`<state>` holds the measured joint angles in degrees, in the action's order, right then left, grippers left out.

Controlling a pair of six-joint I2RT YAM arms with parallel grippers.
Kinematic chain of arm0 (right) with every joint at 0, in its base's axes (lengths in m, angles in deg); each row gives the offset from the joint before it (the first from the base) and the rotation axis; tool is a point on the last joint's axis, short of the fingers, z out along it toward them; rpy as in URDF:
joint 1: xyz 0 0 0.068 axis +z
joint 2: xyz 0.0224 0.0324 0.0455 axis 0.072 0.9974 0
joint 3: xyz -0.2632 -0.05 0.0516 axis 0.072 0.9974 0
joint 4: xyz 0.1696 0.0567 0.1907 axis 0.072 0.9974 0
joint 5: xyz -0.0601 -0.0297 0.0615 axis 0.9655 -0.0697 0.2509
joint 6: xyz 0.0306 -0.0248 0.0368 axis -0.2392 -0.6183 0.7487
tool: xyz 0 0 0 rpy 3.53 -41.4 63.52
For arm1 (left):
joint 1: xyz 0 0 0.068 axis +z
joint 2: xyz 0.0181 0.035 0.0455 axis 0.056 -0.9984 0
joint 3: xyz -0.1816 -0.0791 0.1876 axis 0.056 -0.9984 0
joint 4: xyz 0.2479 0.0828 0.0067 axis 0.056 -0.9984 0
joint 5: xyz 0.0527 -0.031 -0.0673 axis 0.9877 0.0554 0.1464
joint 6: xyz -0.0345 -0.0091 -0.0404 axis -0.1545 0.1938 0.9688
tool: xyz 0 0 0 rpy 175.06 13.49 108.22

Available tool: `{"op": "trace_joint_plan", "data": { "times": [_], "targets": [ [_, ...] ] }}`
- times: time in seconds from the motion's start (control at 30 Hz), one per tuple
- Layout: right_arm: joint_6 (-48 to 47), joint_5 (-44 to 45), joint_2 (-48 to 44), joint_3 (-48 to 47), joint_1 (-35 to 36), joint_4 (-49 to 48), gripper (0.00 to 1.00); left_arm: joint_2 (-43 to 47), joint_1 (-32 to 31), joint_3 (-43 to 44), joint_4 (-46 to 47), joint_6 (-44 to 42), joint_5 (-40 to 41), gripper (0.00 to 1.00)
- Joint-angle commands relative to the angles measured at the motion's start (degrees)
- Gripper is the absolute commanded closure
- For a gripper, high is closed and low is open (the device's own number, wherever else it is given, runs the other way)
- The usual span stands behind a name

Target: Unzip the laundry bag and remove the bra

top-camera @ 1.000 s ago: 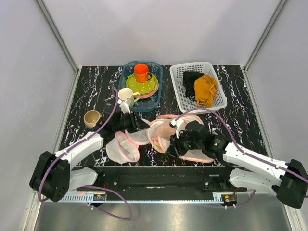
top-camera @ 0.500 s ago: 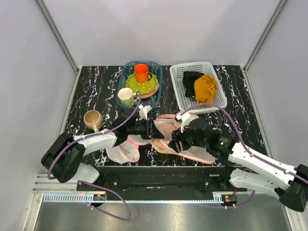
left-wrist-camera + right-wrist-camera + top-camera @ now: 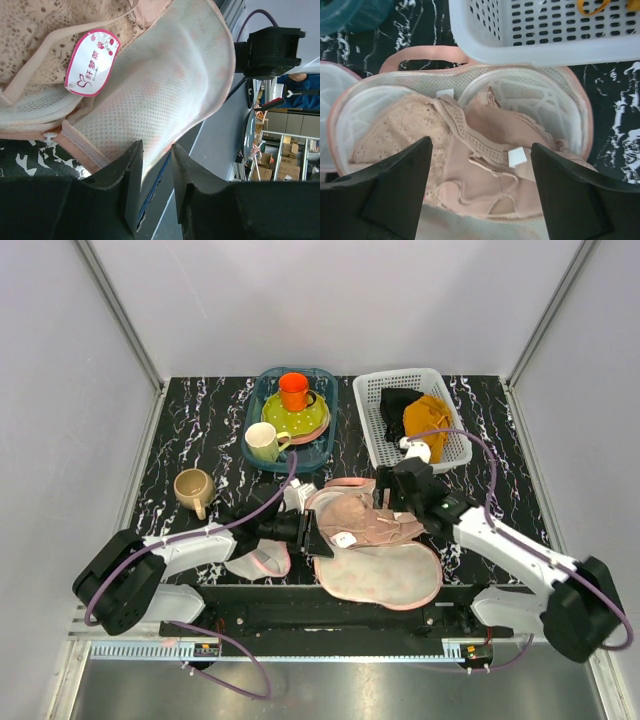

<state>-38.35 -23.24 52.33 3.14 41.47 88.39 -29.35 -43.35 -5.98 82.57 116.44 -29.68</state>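
The peach two-lobed fabric laundry bag (image 3: 385, 578) had fallen open since the earlier frame, and the left claw (image 3: 155, 150) was closing at its edge. The right claw (image 3: 480, 144), wide and empty, hung directly over the pale beige lace bra (image 3: 470, 167) lying crosswise inside.

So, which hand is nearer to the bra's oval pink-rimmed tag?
Left. The left hand is closing at the laundry bag beside the tag; the right hand hovers open over the bra, towards the basket.
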Motion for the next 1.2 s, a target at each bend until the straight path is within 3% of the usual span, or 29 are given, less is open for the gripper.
{"op": "trace_joint_plan", "data": {
  "times": [0.0,0.1,0.17,0.2,0.23,0.27,0.3,0.33,0.57,0.67,0.73,0.93,1.03,1.17],
  "targets": [
    [-0.1,1.7,10.3,-2.8,-0.1,-6.7,0.01,1.2,-0.5,0.1,0.3,-1.8,1.4,0.68],
    [0.5,-1.3,17.4,-3.0,-0.2,-9.6,0.03,1.9,-0.6,1.1,-2.0,-2.4,3.6,0.69],
    [1.5,-1.6,19.4,-2.6,-0.1,-11.0,0.16,2.3,-0.6,1.8,-3.6,-2.7,5.1,0.69],
    [1.7,-1.7,19.8,-2.1,-0.1,-12.0,0.27,2.4,-0.6,2.0,-3.8,-2.7,6.1,0.69],
    [1.9,-1.2,19.6,-2.0,-0.1,-11.9,0.62,2.6,-0.6,2.1,-4.3,-2.7,6.4,0.69],
    [2.0,-0.9,18.9,-1.9,-0.1,-11.9,0.81,2.7,-0.6,2.5,-4.4,-2.6,6.8,0.69],
    [1.8,-0.4,17.0,-1.8,-0.2,-11.7,0.95,2.7,-0.6,2.6,-4.4,-2.5,7.5,0.69],
    [1.3,0.4,15.6,-2.0,-0.1,-10.6,1.0,3.0,-0.6,2.6,-4.4,-2.3,7.9,0.69],
    [-2.8,0.7,-3.3,-6.4,-0.1,-2.4,1.0,3.8,0.1,4.4,-7.4,-2.5,12.3,0.7],
    [-1.9,-1.5,-7.2,-11.1,-0.1,-0.1,1.0,3.8,0.9,5.7,-9.0,-3.3,14.2,0.7],
    [-2.3,1.6,-7.8,-15.7,-0.1,1.0,1.0,4.3,1.2,6.1,-8.5,-3.4,13.5,0.7],
    [-10.9,17.1,-2.3,-27.2,-0.9,-5.0,1.0,5.5,1.3,6.9,-9.6,-3.6,14.5,0.71],
    [-12.3,17.8,5.6,-35.2,-5.2,-6.7,1.0,6.2,1.4,7.1,-10.4,-3.7,14.8,0.71],
    [-7.5,10.5,16.2,-42.4,-14.0,-8.2,1.0,9.1,1.4,8.2,-15.9,-6.0,16.4,0.71]
  ]
}}
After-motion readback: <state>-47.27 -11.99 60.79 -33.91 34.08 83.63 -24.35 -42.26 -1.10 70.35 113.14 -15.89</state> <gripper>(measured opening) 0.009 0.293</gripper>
